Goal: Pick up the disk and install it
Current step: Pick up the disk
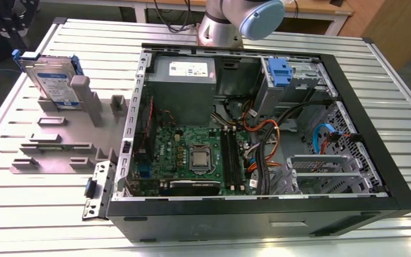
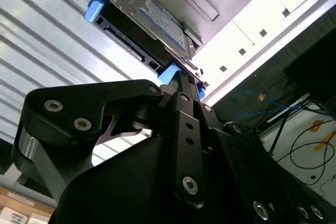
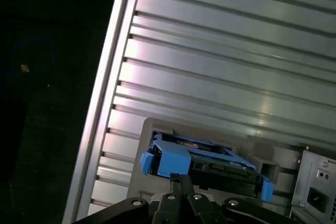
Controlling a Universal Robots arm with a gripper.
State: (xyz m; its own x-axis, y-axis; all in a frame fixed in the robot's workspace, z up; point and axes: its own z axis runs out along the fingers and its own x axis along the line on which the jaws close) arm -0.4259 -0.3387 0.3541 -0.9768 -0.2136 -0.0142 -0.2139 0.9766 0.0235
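Not started yet. The disk (image 1: 52, 80) stands on edge in the grey holder block (image 1: 62, 134) on the table (image 1: 398, 91), at the exterior view's left, beside the open PC (image 1: 263, 134). In the first wrist view the hand (image 3: 180, 178) looks closed w/ nothing in it. It points at the disk but isn't touching it. Pick-up & install are both left.

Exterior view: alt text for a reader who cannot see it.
A silver rectangular hard drive in a blue plastic bracket stands on edge in a grey slotted holder block on a ribbed metal table, at the exterior view's left of an open black computer case with a green motherboard.

Glossy metal disk (image 1: 52, 80), ribbed metal table (image 1: 41, 214)
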